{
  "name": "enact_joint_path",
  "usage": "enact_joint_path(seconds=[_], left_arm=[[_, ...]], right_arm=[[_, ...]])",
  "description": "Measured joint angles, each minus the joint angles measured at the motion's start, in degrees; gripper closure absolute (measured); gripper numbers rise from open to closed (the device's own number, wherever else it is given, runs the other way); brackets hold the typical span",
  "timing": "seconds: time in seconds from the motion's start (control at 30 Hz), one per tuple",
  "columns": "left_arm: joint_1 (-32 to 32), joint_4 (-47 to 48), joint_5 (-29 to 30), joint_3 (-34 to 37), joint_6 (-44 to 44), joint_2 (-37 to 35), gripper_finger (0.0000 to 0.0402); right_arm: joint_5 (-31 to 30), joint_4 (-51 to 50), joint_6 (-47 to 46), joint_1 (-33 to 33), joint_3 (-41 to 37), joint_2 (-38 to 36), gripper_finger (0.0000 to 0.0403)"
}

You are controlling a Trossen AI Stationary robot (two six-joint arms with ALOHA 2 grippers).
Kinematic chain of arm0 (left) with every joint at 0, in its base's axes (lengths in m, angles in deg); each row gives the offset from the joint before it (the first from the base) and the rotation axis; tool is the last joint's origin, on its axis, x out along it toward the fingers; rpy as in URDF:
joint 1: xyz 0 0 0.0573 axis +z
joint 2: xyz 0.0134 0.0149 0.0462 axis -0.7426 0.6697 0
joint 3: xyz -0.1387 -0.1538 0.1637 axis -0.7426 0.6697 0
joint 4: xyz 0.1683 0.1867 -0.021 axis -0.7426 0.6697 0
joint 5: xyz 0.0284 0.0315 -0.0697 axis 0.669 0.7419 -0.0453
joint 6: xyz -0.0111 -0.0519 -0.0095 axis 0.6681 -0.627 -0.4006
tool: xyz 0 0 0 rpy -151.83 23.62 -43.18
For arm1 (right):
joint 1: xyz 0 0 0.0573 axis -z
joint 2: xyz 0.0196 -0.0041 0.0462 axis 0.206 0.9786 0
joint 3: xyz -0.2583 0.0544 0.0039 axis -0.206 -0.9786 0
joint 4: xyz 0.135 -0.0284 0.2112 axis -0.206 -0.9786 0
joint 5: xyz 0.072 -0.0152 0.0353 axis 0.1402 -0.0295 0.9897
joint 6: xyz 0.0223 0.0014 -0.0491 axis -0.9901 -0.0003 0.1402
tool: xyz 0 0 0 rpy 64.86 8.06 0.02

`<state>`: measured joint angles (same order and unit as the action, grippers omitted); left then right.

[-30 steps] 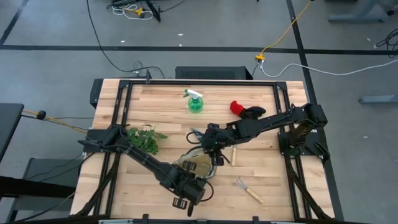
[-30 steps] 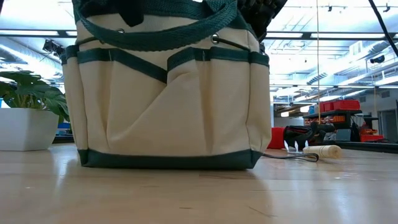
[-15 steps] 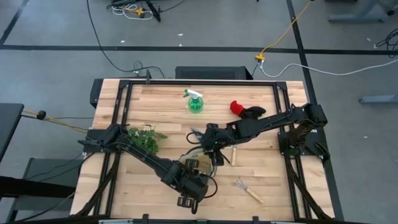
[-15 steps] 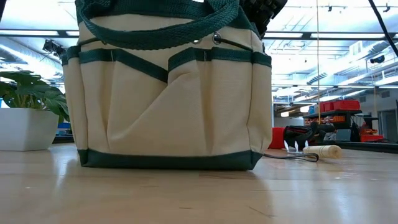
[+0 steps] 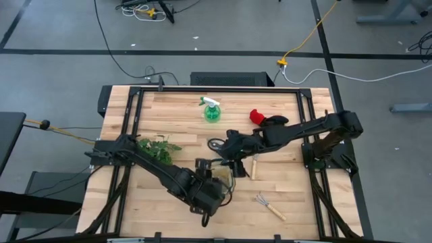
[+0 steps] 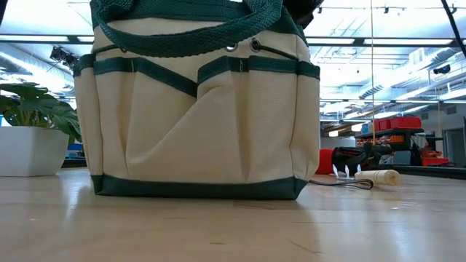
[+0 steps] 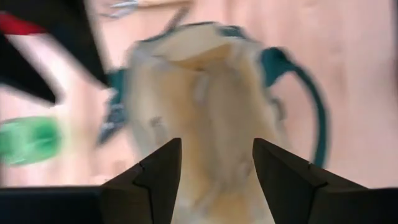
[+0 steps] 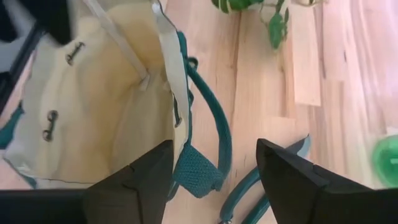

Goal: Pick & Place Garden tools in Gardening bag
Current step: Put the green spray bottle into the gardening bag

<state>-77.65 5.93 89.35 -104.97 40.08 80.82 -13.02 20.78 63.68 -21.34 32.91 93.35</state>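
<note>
**Both grippers free at the bag, tools waiting on the table**

At the left arm's tip, the left gripper [image 7: 214, 180] stands with its fingers spread and nothing between them, hanging right over the mouth of the gardening bag [image 7: 205, 112], whose pale lining fills its wrist view. A leafy potted plant stands well back along that arm, and it is not one of the tools. The bag [image 5: 214, 177] sits between the two grippers in the high view and stands upright in the low view [image 6: 196, 109].

Just beside the bag's far edge, the right gripper [image 8: 214, 180] is also spread and empty; its wrist view shows the bag's rim and a green loop handle [image 8: 208, 134] directly ahead of its fingers. Near this gripper lies one wooden-handled hand rake [image 5: 254, 167]; a second rake [image 5: 270, 204] lies further off, toward the table's front edge. The red-and-black gloves [image 5: 266, 119] and the green spray bottle [image 5: 212, 111] lie beyond the right arm.

The step in hand looks like turning to the next tool. The right arm should probably lift clear of the handle first, so the loop does not snag, then take the nearer rake by its wooden grip. The left gripper could steady the rim to keep the mouth open.
</note>
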Motion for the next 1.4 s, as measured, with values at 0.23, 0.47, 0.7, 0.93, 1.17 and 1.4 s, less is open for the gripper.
enact_joint_path(seconds=[0.23,0.47,0.7,0.93,1.17,1.4], left_arm=[[2.2,10.4,8.7,-1.6,-3.5,-0.1,0.0195],[6.2,10.0,10.2,-1.2,-1.0,-1.1,0.0195],[11.1,10.1,10.9,0.8,0.0,-5.8,0.0195],[14.5,7.1,13.1,14.3,-3.0,-15.1,0.0195],[19.2,-11.6,13.4,33.7,-1.4,-27.4,0.0195],[24.3,-32.8,12.3,52.2,-1.5,-35.8,0.0195]], right_arm=[[-4.2,-1.0,0.2,0.0,0.0,-1.4,0.0172],[-4.4,-2.6,0.2,0.0,0.0,-2.2,0.0172],[-4.4,-5.8,-0.5,0.0,0.0,-4.0,0.0172],[-4.4,-8.9,-1.6,0.0,0.0,-5.8,0.0172],[-6.9,-11.7,-3.0,0.0,0.0,-7.7,0.0172],[-10.4,-15.6,-4.8,0.0,0.0,-8.3,0.0172]])
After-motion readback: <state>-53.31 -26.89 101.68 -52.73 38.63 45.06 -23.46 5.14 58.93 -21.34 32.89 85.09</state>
